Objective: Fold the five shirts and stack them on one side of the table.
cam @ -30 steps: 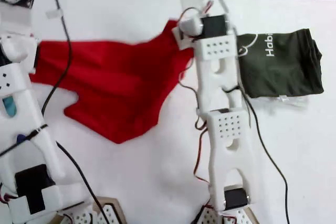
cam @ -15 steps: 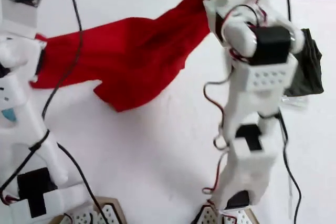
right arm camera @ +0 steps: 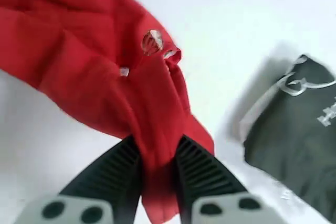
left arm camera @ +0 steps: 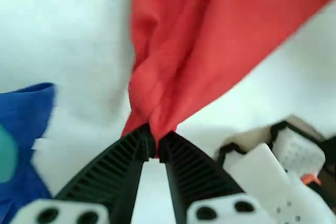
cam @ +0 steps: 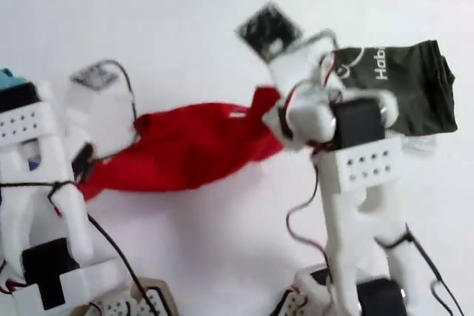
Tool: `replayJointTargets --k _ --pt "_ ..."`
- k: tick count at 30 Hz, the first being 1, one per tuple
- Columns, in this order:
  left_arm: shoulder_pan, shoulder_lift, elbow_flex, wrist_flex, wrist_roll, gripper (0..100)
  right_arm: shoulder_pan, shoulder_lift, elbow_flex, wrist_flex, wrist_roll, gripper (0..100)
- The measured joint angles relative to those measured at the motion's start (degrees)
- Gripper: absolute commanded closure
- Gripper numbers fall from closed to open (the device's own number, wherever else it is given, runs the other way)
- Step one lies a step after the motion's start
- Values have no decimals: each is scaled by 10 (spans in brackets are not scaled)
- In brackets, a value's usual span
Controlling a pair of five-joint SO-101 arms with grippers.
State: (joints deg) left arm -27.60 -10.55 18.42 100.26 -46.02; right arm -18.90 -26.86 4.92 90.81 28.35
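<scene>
A white worktop (cam: 185, 27) runs from edge to edge in the high view. A red shirt (cam: 185, 149) lies bunched in a long band across its middle, from centre left to just right of centre. At the upper right, a dark green shirt (cam: 404, 94) sits folded into a flat rectangle, with pale print on top, apart from the red one.

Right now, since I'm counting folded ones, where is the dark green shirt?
In the high view the folded dark green shirt lies on the right side of the table, toward the far edge, right of the red shirt and apart from it.
</scene>
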Motion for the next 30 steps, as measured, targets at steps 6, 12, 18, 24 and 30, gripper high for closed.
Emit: replayJointTargets --k 6,12,18,24,30 --pt "0 0 44 6 -89 858 -3 -142 307 -113 0 978" --pt "0 0 -28 8 -99 756 1 -245 470 -148 0 978" --pt "10 1 -208 4 -11 755 56 -308 546 -171 3 978" --pt "121 115 -227 -30 144 755 89 -336 551 -178 3 978" --pt "244 247 -285 -52 185 755 91 -336 551 -178 3 978"
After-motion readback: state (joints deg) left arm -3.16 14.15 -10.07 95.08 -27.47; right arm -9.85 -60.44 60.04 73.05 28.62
